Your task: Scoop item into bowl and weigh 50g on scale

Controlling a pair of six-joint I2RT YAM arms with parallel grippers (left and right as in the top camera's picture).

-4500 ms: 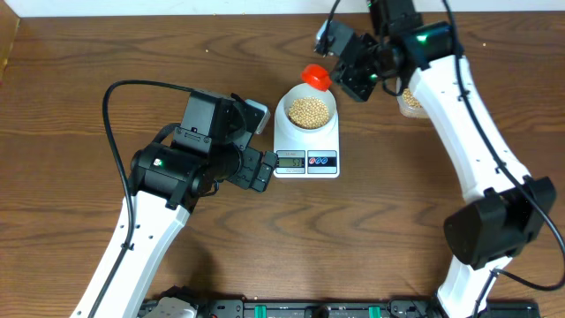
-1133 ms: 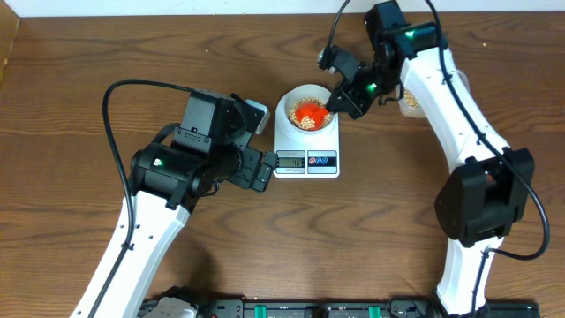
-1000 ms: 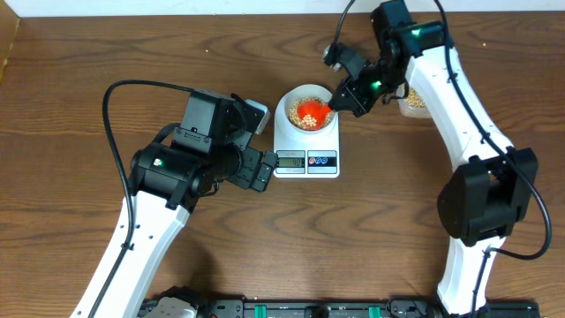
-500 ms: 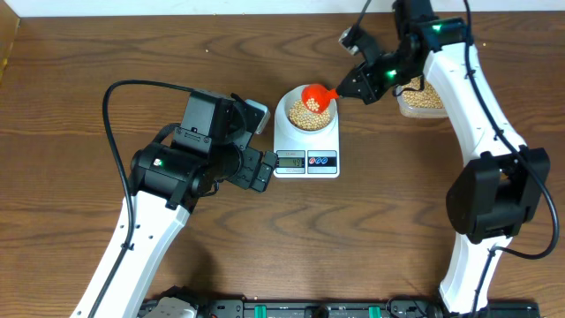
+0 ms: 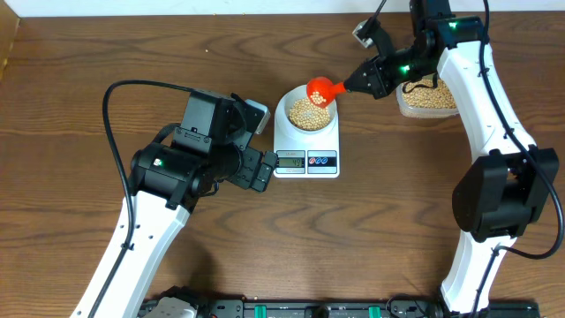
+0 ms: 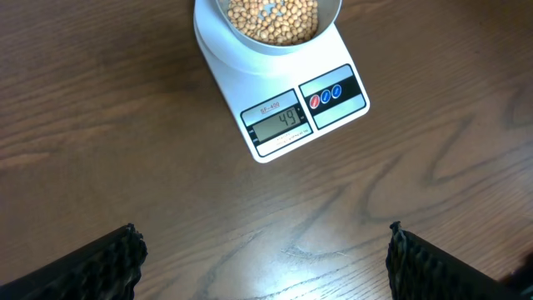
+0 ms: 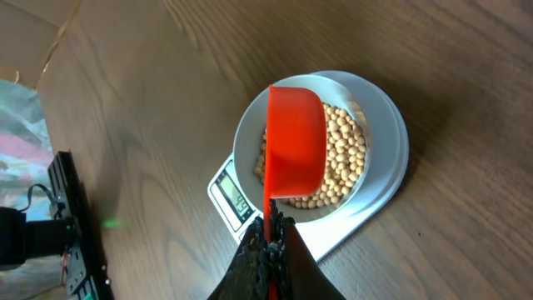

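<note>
A pale bowl [image 5: 285, 109] full of tan beans [image 5: 309, 112] stands on the white scale [image 5: 306, 161]. In the left wrist view the scale [image 6: 226, 70] shows 49 on its display [image 6: 277, 123]. My right gripper [image 5: 360, 83] is shut on the handle of a red scoop [image 5: 320, 90], which hangs over the bowl's far right rim. From the right wrist the scoop [image 7: 296, 142] shows its smooth back above the beans [image 7: 343, 160], with the gripper [image 7: 271, 243] clamped on its handle. My left gripper [image 5: 261, 168] stands open just left of the scale, with nothing between its fingertips [image 6: 123, 254].
A clear plastic tub [image 5: 427, 97] with more beans sits at the back right, under the right arm. Bare wooden table [image 5: 371, 230] lies in front of the scale. A white wall edge runs along the far side.
The right gripper lifted the scoop out of the bowl and drew it back to the right, toward the tub. The left arm stayed still.
</note>
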